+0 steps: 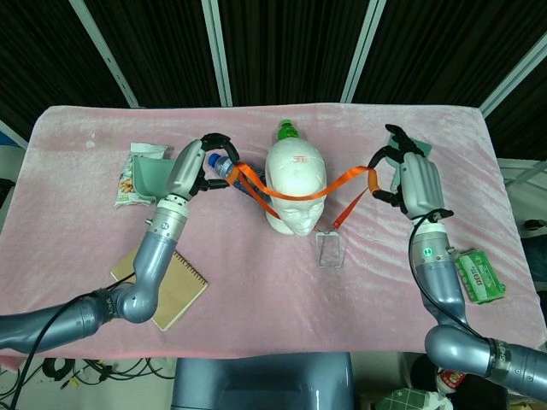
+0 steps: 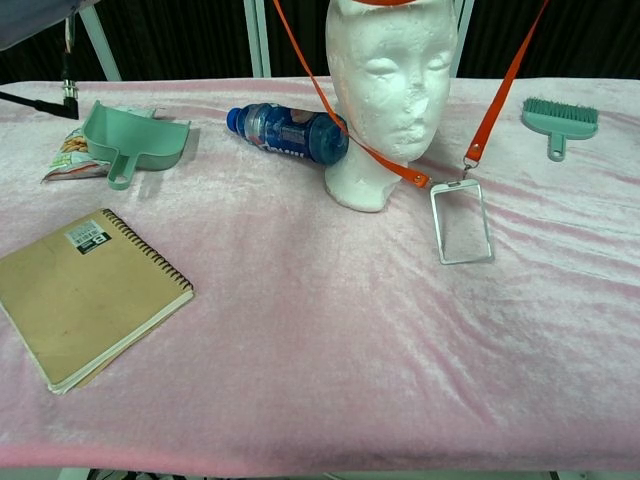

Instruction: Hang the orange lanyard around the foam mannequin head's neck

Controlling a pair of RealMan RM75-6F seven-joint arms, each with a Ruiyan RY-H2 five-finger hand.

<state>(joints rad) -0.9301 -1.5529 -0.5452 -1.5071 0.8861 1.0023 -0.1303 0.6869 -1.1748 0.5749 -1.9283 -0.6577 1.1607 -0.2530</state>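
This looks like a robot test booth in a lab, not a home or shop. A table (image 1: 85, 120) draped in pink velvet cloth stands before black curtains (image 1: 282, 43) hung on pale metal poles (image 1: 218, 51), filling the view from ten to two o'clock. At six o'clock, loose cables (image 1: 94, 369) trail on the floor beside the grey robot base (image 1: 265, 384). Unrelated props lie spread out: notebook (image 2: 85, 295), dustpan (image 2: 135, 140), brush (image 2: 562, 120), bottle (image 2: 290, 133).
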